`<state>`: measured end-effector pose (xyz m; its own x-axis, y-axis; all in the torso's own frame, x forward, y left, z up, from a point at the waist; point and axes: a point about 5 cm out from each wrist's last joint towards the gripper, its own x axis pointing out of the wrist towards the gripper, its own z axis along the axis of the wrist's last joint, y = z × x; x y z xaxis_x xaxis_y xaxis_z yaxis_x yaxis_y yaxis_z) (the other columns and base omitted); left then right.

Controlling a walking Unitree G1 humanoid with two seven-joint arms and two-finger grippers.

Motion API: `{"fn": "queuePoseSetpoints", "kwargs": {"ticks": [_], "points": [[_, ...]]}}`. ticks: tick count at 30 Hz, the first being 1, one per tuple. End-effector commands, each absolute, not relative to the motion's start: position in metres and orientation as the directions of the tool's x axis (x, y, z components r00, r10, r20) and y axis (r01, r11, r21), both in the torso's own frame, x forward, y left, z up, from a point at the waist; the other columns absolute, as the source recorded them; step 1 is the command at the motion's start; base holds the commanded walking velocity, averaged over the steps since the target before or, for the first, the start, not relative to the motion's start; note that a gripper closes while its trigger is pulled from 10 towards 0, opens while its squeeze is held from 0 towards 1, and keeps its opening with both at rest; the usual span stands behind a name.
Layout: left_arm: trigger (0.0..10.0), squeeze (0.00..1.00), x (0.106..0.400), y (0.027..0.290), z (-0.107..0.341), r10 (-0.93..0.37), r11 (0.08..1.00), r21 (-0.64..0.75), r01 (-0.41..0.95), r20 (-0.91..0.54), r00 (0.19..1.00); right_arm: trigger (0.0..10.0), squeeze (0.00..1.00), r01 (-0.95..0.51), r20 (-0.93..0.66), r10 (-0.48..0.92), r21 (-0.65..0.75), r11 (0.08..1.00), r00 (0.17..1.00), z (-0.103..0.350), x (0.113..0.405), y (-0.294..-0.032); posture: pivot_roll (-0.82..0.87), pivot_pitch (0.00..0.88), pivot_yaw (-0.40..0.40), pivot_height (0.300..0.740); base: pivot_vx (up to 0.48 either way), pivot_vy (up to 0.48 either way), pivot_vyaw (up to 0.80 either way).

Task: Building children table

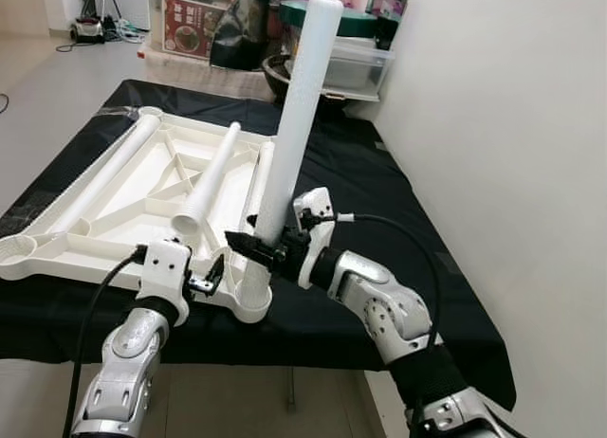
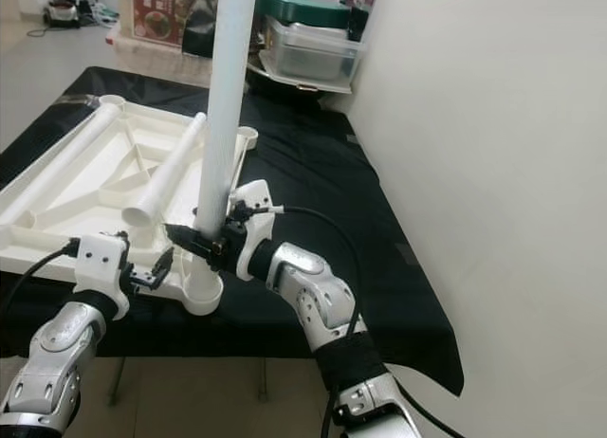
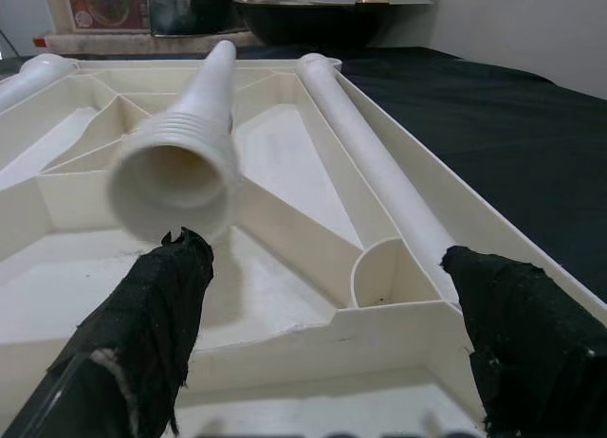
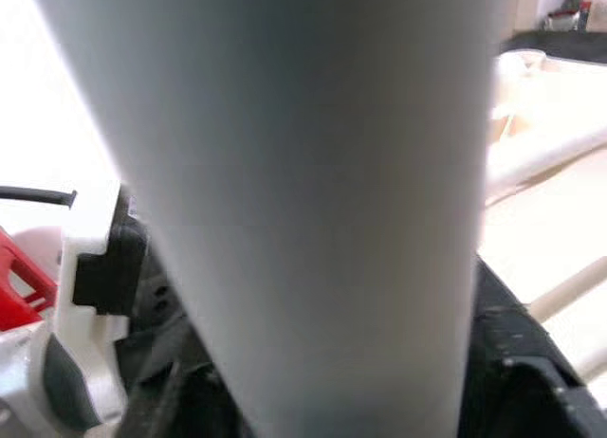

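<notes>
A white plastic tabletop point(image 1: 142, 187) lies upside down on a black-covered table. My right gripper point(image 1: 261, 248) is shut on a white table leg point(image 1: 299, 106), holding it upright with its lower end in the near right corner socket point(image 1: 251, 301). The same leg point(image 4: 313, 173) sits close between the black fingers point(image 4: 512, 362) in the right wrist view. My left gripper point(image 1: 213, 279) is open at the tabletop's near rim, just left of that socket. Between its fingertips point(image 3: 152, 315) I see a loose leg's threaded end point(image 3: 180, 163) and another leg point(image 3: 370, 163) lying inside the tabletop.
A third loose leg point(image 1: 114, 168) lies along the tabletop's left side. Behind the table stand a black pot point(image 1: 285, 73), plastic bins point(image 1: 356, 63) and a printed box point(image 1: 190, 26). A white wall point(image 1: 512, 125) runs close on the right. The black cloth point(image 1: 379, 191) is bare right of the tabletop.
</notes>
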<state>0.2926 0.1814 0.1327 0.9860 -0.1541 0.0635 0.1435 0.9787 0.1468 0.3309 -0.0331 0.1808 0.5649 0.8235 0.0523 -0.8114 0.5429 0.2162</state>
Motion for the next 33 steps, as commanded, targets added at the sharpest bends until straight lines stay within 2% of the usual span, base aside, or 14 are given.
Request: {"fn": "queuePoseSetpoints", "kwargs": {"ticks": [1,2,4,5,6,12,13,18,19,22,23,26,30,33], "points": [[10.0,0.0,0.292,0.176,0.132,-0.171,0.978,0.132,0.161,0.069,0.983,0.0,0.0,-0.624,-0.075,0.656,0.242,0.743,0.751,0.16,0.349,-0.05,0.19,0.0,-0.242,0.74,0.0,0.0,0.0],[10.0,0.0,0.292,0.176,0.132,-0.171,0.978,0.132,0.161,0.069,0.983,0.0,0.0,-0.472,-0.147,0.514,0.247,0.847,0.845,0.152,0.359,-0.061,0.19,0.0,-0.24,0.74,0.0,0.0,0.0],[10.0,0.0,0.292,0.176,0.132,-0.171,0.978,0.132,0.161,0.069,0.983,0.0,0.0,-0.472,-0.147,0.514,0.247,0.847,0.845,0.152,0.359,-0.061,0.19,0.0,-0.24,0.74,0.0,0.0,0.0],[10.0,0.0,0.292,0.177,0.132,-0.172,0.978,0.133,0.162,0.069,0.983,0.0,0.0,-0.107,-0.268,0.163,0.211,0.972,0.95,0.135,0.368,-0.095,0.19,0.0,-0.238,0.74,0.0,0.0,0.0],[10.0,0.0,0.292,0.177,0.132,-0.172,0.978,0.134,0.162,0.069,0.983,0.0,0.0,0.011,-0.29,0.047,0.195,0.981,0.956,0.131,0.369,-0.106,0.19,0.0,-0.238,0.74,0.0,0.0,0.0],[10.0,0.0,0.292,0.177,0.133,-0.173,0.977,0.136,0.162,0.069,0.983,0.0,0.0,0.07,-0.28,-0.02,0.169,0.983,0.96,0.133,0.364,-0.115,0.19,0.0,-0.233,0.74,0.0,0.0,0.0],[10.0,0.0,0.292,0.177,0.133,-0.173,0.977,0.136,0.162,0.069,0.983,10.0,0.0,0.052,-0.274,-0.005,0.165,0.985,0.962,0.136,0.362,-0.112,0.19,0.0,-0.232,0.74,0.0,0.0,0.0],[10.0,0.0,0.293,0.178,0.133,-0.171,0.978,0.136,0.161,0.069,0.983,10.0,0.0,-0.037,-0.235,0.074,0.158,0.987,0.969,0.145,0.359,-0.098,0.19,0.0,-0.232,0.74,0.0,0.0,0.0],[10.0,0.0,0.293,0.178,0.133,-0.171,0.978,0.136,0.16,0.07,0.983,10.0,1.0,-0.076,-0.192,0.113,0.189,0.979,0.975,0.151,0.359,-0.094,0.19,0.0,-0.233,0.74,0.0,0.0,0.0],[10.0,0.0,0.293,0.177,0.133,-0.171,0.978,0.136,0.161,0.069,0.983,10.0,1.0,-0.296,-0.067,0.327,0.287,0.911,0.943,0.171,0.359,-0.068,0.19,0.0,-0.233,0.74,0.0,0.0,0.0],[10.0,0.0,0.293,0.178,0.133,-0.172,0.977,0.136,0.161,0.069,0.983,10.0,0.0,-0.393,-0.026,0.418,0.295,0.871,0.908,0.177,0.357,-0.061,0.19,0.0,-0.233,0.74,0.0,0.0,0.0],[10.0,0.0,0.293,0.178,0.133,-0.173,0.977,0.136,0.162,0.07,0.983,10.0,0.0,-0.464,0.005,0.485,0.301,0.833,0.874,0.183,0.353,-0.056,0.19,0.0,-0.233,0.74,0.0,0.0,0.0],[10.0,0.0,0.294,0.177,0.132,-0.173,0.978,0.133,0.163,0.07,0.982,10.0,0.0,-0.834,0.119,0.833,0.208,0.511,0.54,0.198,0.32,-0.043,0.19,0.0,-0.234,0.74,0.0,0.0,0.0],[10.0,0.0,0.294,0.177,0.132,-0.173,0.978,0.133,0.163,0.071,0.982,10.0,0.0,-0.87,0.091,0.872,0.176,0.461,0.481,0.192,0.315,-0.043,0.19,0.0,-0.239,0.74,0.0,0.0,0.0]]}}
